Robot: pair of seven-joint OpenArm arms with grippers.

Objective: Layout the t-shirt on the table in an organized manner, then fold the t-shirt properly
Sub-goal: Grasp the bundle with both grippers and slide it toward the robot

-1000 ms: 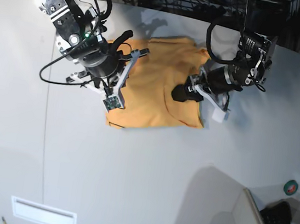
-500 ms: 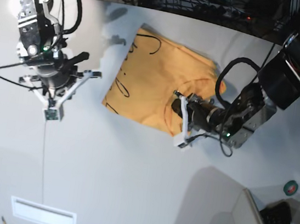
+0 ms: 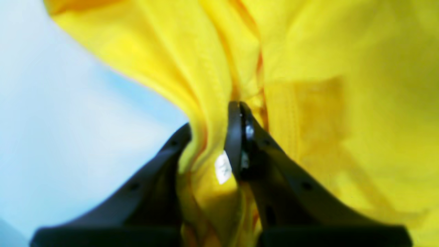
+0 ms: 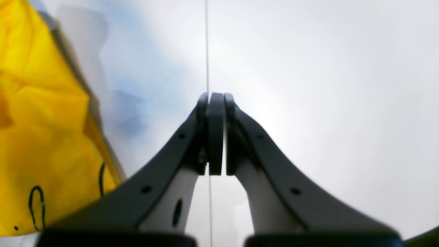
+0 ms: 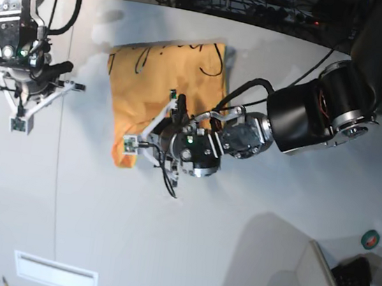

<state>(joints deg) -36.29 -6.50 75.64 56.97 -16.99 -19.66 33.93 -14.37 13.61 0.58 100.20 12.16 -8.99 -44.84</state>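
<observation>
Closed tight on nothing, the right gripper [image 5: 25, 108] hangs over bare table [image 5: 184, 248] at the left of the base view, well apart from the cloth. Its wrist view shows the two pads pressed flat together above the thin dark seam line [image 4: 207, 44], with only an edge of yellow fabric off to one side. Parked out there, it seems to be keeping clear while the other arm does the pulling.

Further right lies the t-shirt [image 5: 166, 87], an orange-yellow bundle on the far half of the table, not spread flat: its near part narrows to a bunched corner and no sleeves or collar can be made out. Black cursive lettering [image 5: 205, 60] loops across its far edge, but the strokes are too thin and crumpled to read. In the right wrist view a few more black loops show, equally illegible.

Right again, the left gripper [image 5: 157, 130] reaches in across the shirt's near side and clamps a fold of the fabric between its jaws; the wrist view shows cloth drawn into a ridge that runs straight into the pinch. That hold looks meant for dragging the shirt out into an orderly layout, a step not yet done. A small white tag [image 3: 223, 168] sits in the grip, with print too blurred to read.
</observation>
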